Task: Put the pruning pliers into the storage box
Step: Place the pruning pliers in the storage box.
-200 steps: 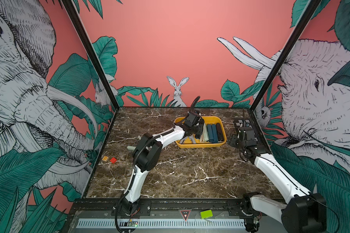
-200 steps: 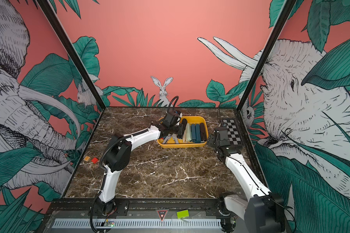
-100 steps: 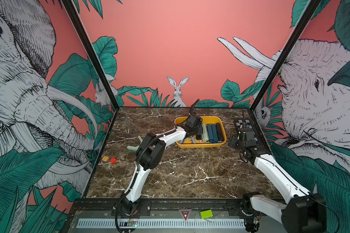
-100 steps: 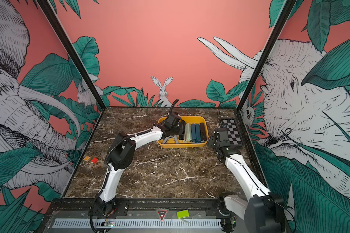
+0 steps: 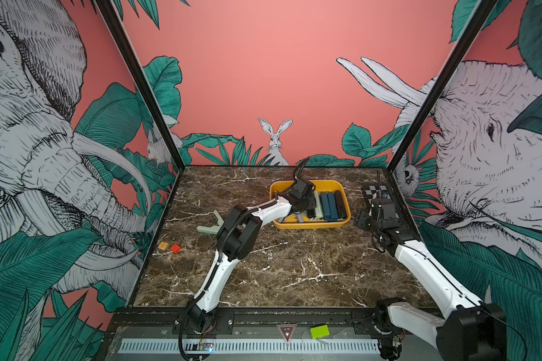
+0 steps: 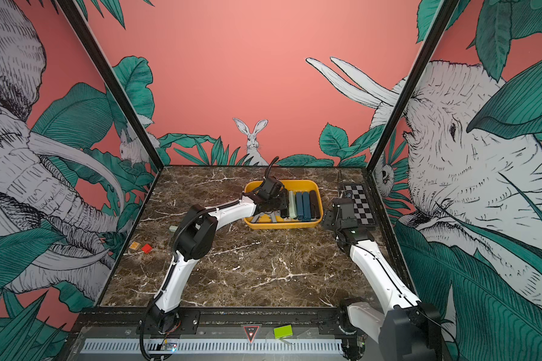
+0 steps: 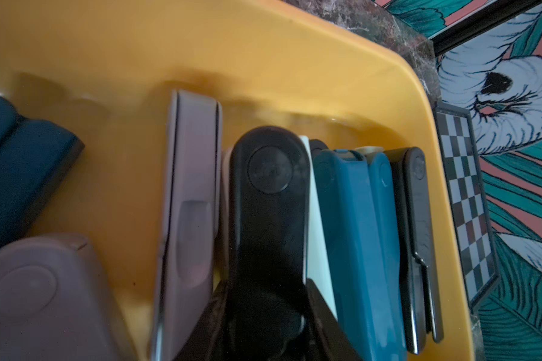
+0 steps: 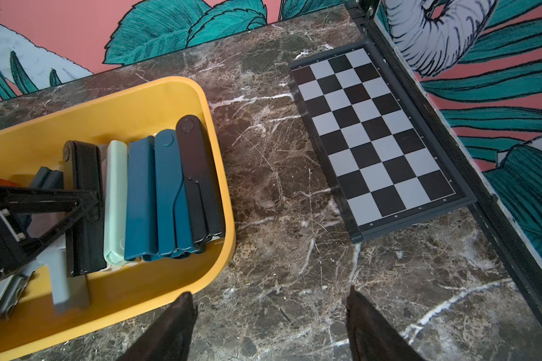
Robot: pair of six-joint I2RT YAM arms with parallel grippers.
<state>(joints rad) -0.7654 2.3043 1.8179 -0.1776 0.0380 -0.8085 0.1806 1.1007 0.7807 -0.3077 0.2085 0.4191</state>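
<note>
Dark veined marble tabletop [image 5: 294,268] is filling the cell between the jungle-print walls. Nearest me, a lime-green block [image 5: 319,331] is sitting on the front rail. Farther in on the left side, an orange block [image 5: 163,246] and a red block [image 5: 175,248] are lying just beside each other near the wall. Beyond them I am seeing sage-green pruning pliers [image 5: 211,227], spread in a V, lying on the marble outside the box and partly hidden by the left arm's elbow. The right gripper [image 8: 268,312] is hovering over bare marble just beside the storage box [image 5: 309,225], its fingers standing wide apart and holding nothing. Inside this yellow box, the left gripper [image 7: 266,290] is clamping its fingers on black pruning pliers [image 7: 269,187], folded straight, at the left end of a packed row. Next in that row are mint pliers [image 8: 115,200], two teal pliers [image 8: 141,193] and another black pair [image 8: 201,181] against the box wall. Grey pliers [image 8: 60,281] are lying at the box's near end. At the far right, a chequered board [image 8: 376,137] is lying flat by the wall.
</note>
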